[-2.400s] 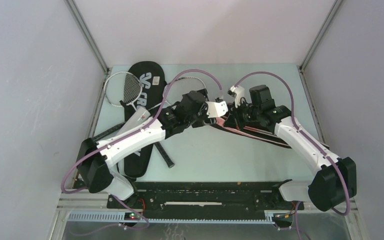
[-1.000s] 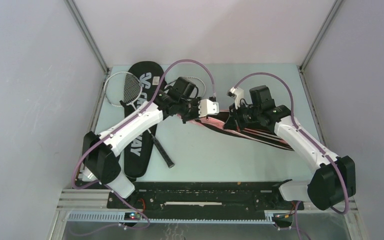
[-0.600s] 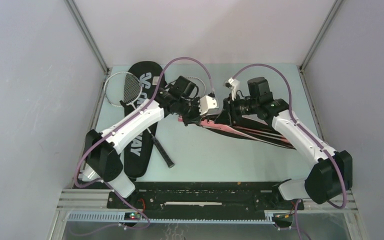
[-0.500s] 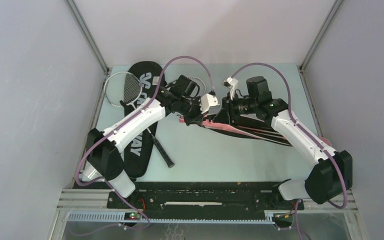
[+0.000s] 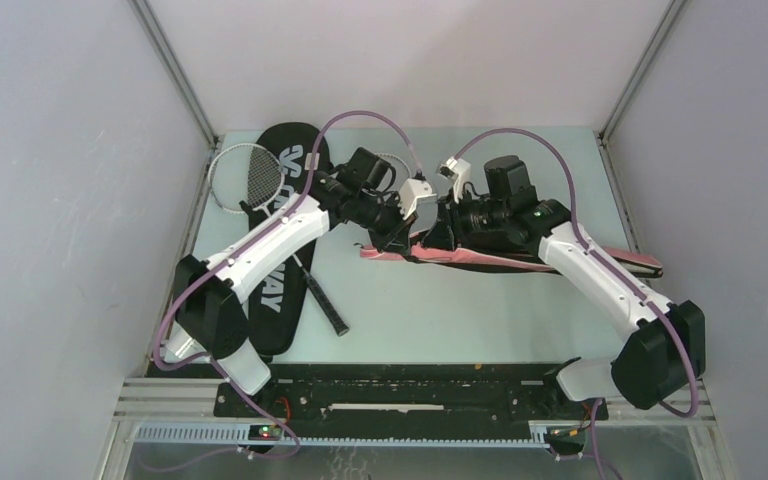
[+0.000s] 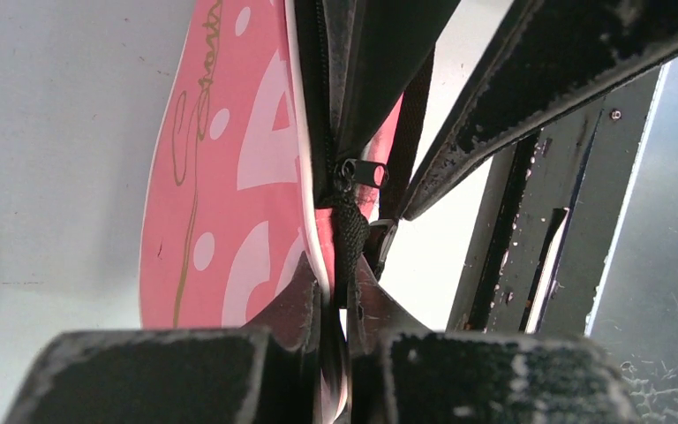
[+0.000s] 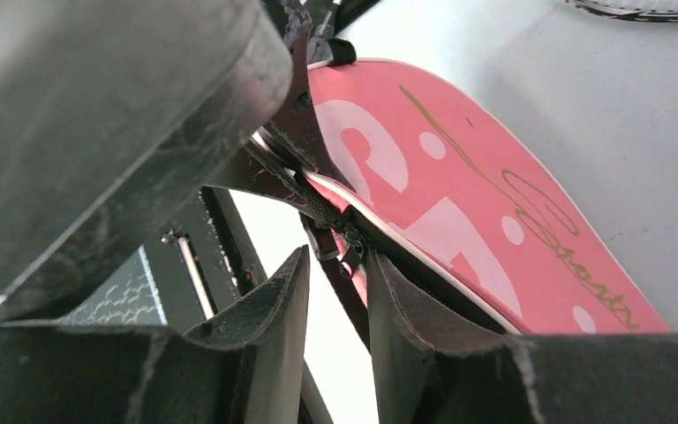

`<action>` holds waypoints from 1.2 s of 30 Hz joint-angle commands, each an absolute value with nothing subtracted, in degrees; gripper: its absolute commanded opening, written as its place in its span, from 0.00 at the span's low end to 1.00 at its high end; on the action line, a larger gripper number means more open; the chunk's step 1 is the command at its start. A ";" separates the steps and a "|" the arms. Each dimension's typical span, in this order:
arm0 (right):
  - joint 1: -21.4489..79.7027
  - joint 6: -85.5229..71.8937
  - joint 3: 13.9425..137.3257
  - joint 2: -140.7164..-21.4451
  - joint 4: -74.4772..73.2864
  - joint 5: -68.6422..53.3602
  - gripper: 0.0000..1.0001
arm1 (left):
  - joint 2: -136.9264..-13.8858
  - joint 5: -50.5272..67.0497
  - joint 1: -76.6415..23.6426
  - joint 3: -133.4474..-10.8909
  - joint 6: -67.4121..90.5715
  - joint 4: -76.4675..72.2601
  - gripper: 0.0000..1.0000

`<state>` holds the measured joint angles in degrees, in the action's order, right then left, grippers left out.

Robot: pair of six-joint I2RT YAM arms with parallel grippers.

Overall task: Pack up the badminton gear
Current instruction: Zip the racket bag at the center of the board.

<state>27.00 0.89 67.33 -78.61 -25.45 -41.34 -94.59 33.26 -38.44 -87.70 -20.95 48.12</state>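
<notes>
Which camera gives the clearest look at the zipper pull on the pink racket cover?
The left wrist view. The zipper pull sits mid-frame and sharp at the edge of the pink racket cover. The right wrist view shows the zipper track, but the pull there is small and shadowed. The top view does not show it.

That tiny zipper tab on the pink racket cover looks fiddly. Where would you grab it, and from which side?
Probably the small black zipper pull, pinched across its flat faces: it juts sideways from the zipper line at the end of the pink cover. The left fingers pinch the cover's edge right beside it, so come along the zipper from the opposite side.
</notes>
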 commanded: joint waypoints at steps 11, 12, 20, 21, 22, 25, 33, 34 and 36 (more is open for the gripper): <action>31.00 3.19 65.13 -75.68 -24.16 -24.37 0.39 | -92.55 51.07 -38.39 -90.62 -18.04 45.11 0.00; 31.09 3.52 64.74 -75.67 -23.98 -23.66 0.39 | -92.59 52.25 -38.30 -90.62 -17.90 45.09 0.00; 32.52 5.04 62.57 -75.67 -23.27 -18.76 0.38 | -92.34 58.80 -37.19 -90.49 -17.58 44.14 0.00; 32.74 5.20 62.31 -75.68 -23.10 -18.20 0.37 | -92.29 59.10 -37.18 -90.45 -17.60 44.12 0.00; 33.03 5.45 62.04 -75.75 -22.92 -17.51 0.37 | -92.22 59.33 -37.13 -90.37 -17.71 44.10 0.00; 33.50 5.87 61.34 -75.85 -22.48 -16.02 0.35 | -92.12 60.16 -36.92 -90.19 -17.91 44.12 0.00; 34.19 7.24 60.97 -75.40 -22.31 -13.43 0.14 | -91.36 59.68 -36.82 -89.61 -19.67 44.54 0.00; 34.19 7.45 60.99 -75.22 -22.42 -13.22 0.10 | -91.25 59.35 -36.82 -89.57 -19.81 44.58 0.00; 34.18 7.91 61.00 -74.91 -22.78 -12.86 0.04 | -91.06 58.59 -36.71 -89.49 -20.32 44.73 0.00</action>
<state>34.17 3.07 63.00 -73.89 -20.95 -20.91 -94.96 42.37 -35.59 -87.70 -20.58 47.94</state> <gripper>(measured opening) 0.099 0.077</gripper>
